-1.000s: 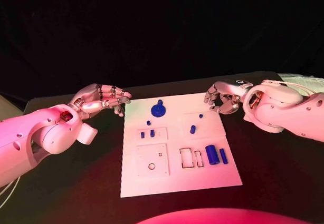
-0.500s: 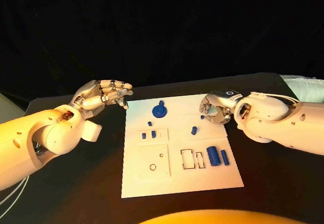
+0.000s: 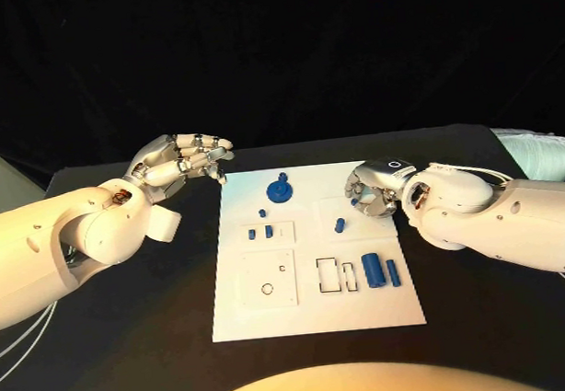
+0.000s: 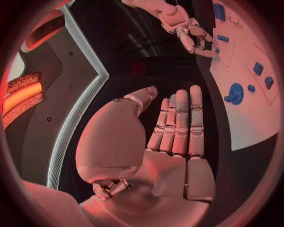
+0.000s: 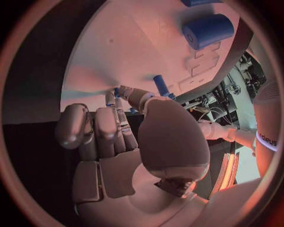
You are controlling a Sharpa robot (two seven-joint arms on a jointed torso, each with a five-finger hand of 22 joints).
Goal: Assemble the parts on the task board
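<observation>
While the black table (image 3: 134, 328) carries everything, we see the white task board (image 3: 317, 314) lying flat in its middle, between our two arms.

Our left hand (image 3: 180, 162) hovers over the dark tabletop just off the board's far left corner, apart from it. In the left wrist view its fingers (image 4: 177, 124) lie straight and side by side, the thumb a little apart, with nothing in the palm; from the head they look slightly curled, still holding nothing.

Our right hand (image 3: 373, 190) sits over the board's far right edge, fingers bent down toward the surface. In the right wrist view the fingertips (image 5: 122, 92) are just beside a small blue peg (image 5: 160, 86) standing on the board. We cannot tell whether they grip it or only touch it.

Of the blue parts, the round gear (image 3: 279, 192) lies near the far edge, at the middle. A thick cylinder (image 3: 372, 268) and a thinner bar (image 3: 392, 273) lie side by side in the near right area, beside a pair of outlined rectangular slots (image 3: 332, 275). Two tiny pieces (image 3: 259, 233) sit left of centre.
</observation>
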